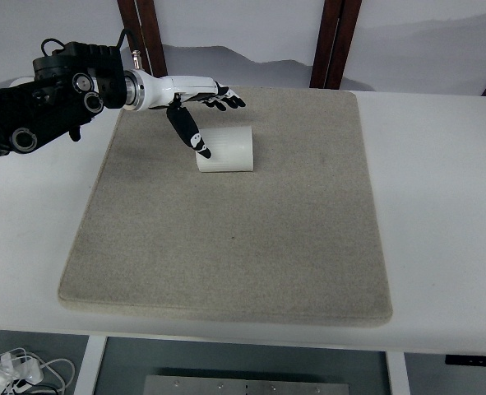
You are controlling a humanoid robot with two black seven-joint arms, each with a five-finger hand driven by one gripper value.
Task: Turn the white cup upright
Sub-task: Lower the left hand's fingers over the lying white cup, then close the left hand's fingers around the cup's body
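Note:
A white cup [225,149] lies on its side on the beige mat [226,239], near the middle of the mat's far edge. My left hand [212,119] reaches in from the upper left, just above and left of the cup. Its fingers [226,99] stretch out past the cup's far side while the thumb [189,132] hangs down at the cup's left end. The hand is open and holds nothing; whether the thumb touches the cup is unclear. The right arm does not show.
The mat covers most of a white table [440,206]. Dark wooden posts [335,41] stand behind the table's far edge. Cables [12,370] lie on the floor at the lower left.

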